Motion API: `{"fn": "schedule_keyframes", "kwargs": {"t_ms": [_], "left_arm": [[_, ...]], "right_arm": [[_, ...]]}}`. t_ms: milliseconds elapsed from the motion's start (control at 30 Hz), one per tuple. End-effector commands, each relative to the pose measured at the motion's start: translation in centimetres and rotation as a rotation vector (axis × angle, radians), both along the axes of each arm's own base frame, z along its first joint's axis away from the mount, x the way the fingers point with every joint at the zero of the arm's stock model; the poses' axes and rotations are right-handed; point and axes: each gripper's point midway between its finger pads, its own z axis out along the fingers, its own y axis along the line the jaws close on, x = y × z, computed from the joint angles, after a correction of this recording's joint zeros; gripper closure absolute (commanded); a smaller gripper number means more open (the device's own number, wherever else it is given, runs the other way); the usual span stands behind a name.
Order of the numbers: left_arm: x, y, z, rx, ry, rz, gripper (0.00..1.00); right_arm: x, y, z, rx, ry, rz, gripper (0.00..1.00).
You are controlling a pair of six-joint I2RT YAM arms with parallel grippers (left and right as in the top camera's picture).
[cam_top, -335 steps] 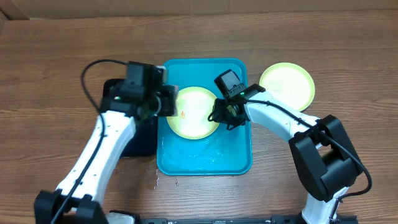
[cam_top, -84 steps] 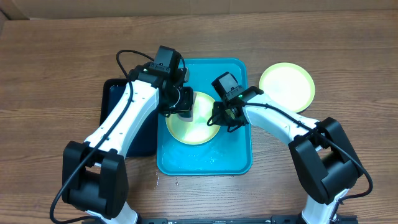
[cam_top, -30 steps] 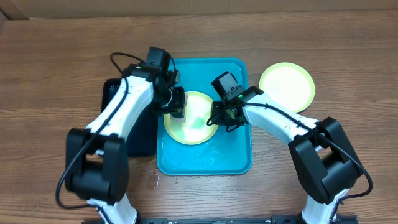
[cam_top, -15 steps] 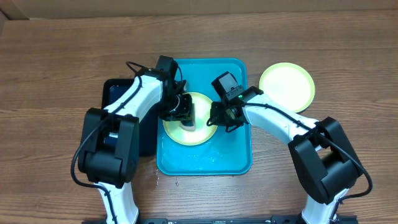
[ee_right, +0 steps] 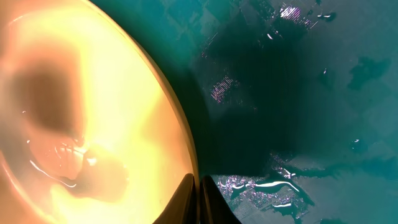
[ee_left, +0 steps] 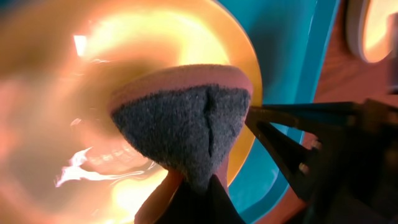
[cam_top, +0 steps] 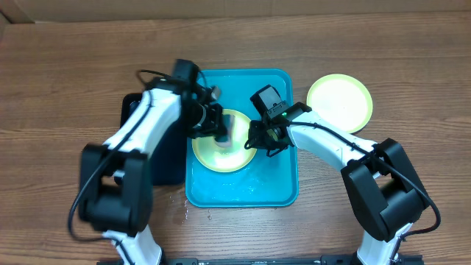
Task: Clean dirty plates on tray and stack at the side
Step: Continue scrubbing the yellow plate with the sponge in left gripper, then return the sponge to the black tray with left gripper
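A lime-green plate (cam_top: 229, 153) lies in the left part of the turquoise tray (cam_top: 250, 185), between the two tools. The left tool (cam_top: 215, 126) is over the plate's upper left part. Its fingers are closed on a sponge (ee_left: 180, 130), which has a dark grey scouring face and a pale pink back. The left wrist view shows the sponge's grey face turned towards the camera and the sponge against the plate's inner surface, near its far rim.

The right tool (cam_top: 259, 140) is at the plate's right edge. In the right wrist view its two fingers are pinched shut on the rim, one on each side of the lip. The tray floor beside them glints wet.

The left arm rises from the near edge of the counter (cam_top: 73, 73) and passes over a dark navy tray (cam_top: 168, 163) just left of the turquoise one. Its wrist bends right towards the plate. The right arm reaches from its base at the lower right, up and left across the tray's right rim, with its wrist angled down to the plate's edge.

A second plate (cam_top: 339, 101), also lime-green, rests on the counter just right of the tray's upper corner, apart from both tools.
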Motion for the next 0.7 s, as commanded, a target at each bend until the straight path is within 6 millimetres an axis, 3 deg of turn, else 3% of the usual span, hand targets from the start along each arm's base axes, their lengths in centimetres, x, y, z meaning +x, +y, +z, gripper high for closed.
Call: {"fn": "schedule_keyframes", "kwargs": {"t_ms": [0,267,400,500,667], "left_arm": [[1.6,4.0,3.0,0.12,-0.119,0.073,0.96],[-0.8,12.8,1.3,0.522,-0.001,0.243,0.96],[-2.1,15.6,0.6,0.684,0.035,0.3,0.96],[-2.9,16.9,-0.3,0.758,0.05,0.33,0.96],[-3.7,17.0,-2.9,0.764,0.052,0.33,0.96]], "right_arm": [[-0.4,0.3,-0.3,0.003,0.007,0.015,0.96],[-0.4,0.3,-0.3,0.003,0.007,0.016,0.96],[-0.4,0.3,-0.3,0.003,0.007,0.016,0.96],[-0.4,0.3,-0.3,0.003,0.007,0.015,0.96],[-0.4,0.3,-0.3,0.003,0.006,0.015,0.96]]}}
